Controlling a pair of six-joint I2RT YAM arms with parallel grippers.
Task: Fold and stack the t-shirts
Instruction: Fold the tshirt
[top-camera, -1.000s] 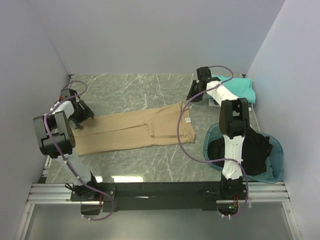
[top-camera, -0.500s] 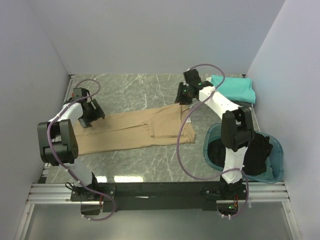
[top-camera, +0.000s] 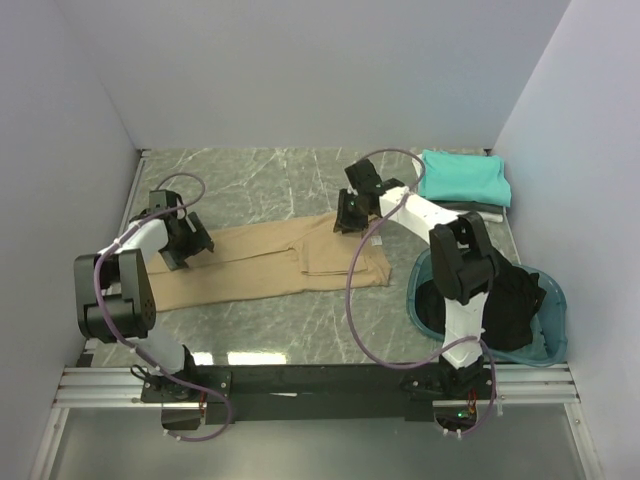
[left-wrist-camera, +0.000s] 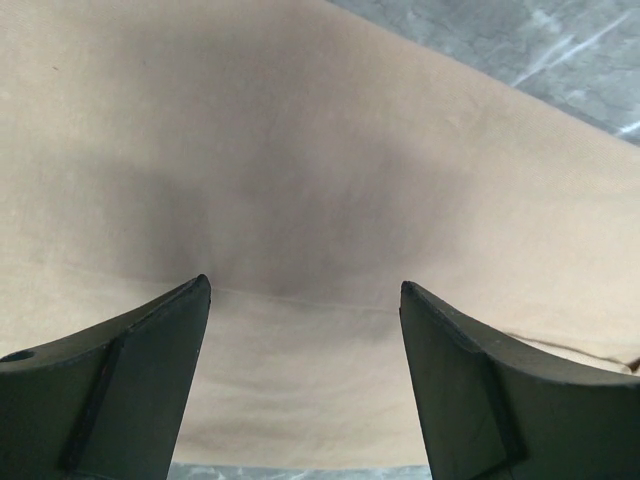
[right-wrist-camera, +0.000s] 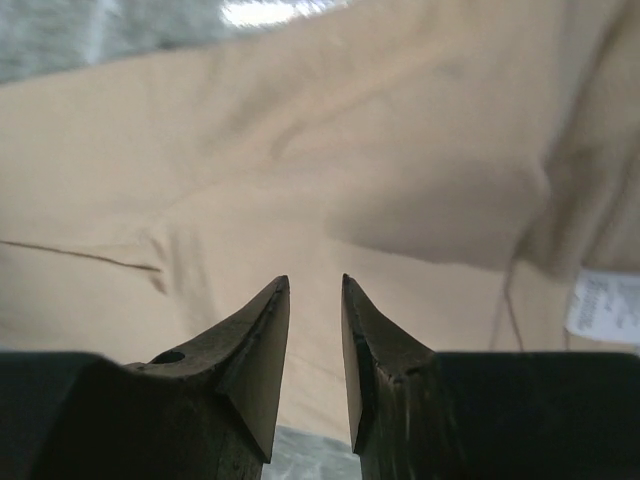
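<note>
A tan t-shirt (top-camera: 270, 258) lies flat across the table, folded into a long strip, its white neck label (top-camera: 376, 240) at the right end. My left gripper (top-camera: 198, 243) hovers low over its left part, jaws wide open and empty; the left wrist view shows only tan cloth (left-wrist-camera: 300, 150) between the fingers (left-wrist-camera: 305, 283). My right gripper (top-camera: 345, 218) is over the shirt's far right edge, jaws a narrow gap apart with nothing between them (right-wrist-camera: 314, 279); the label (right-wrist-camera: 603, 305) shows to the right. A folded teal t-shirt (top-camera: 465, 178) lies at the back right. A black t-shirt (top-camera: 510, 300) fills the basin.
The round teal basin (top-camera: 558, 296) stands at the right front, beside the right arm's base. A thin grey edge (top-camera: 470, 207) shows under the teal shirt. Walls close in the table on the left, back and right. Marble table (top-camera: 260, 180) shows behind the tan shirt.
My right gripper has swung left from beside the teal shirt to the tan shirt's far right edge. My left gripper has moved right, onto the shirt's left part.
</note>
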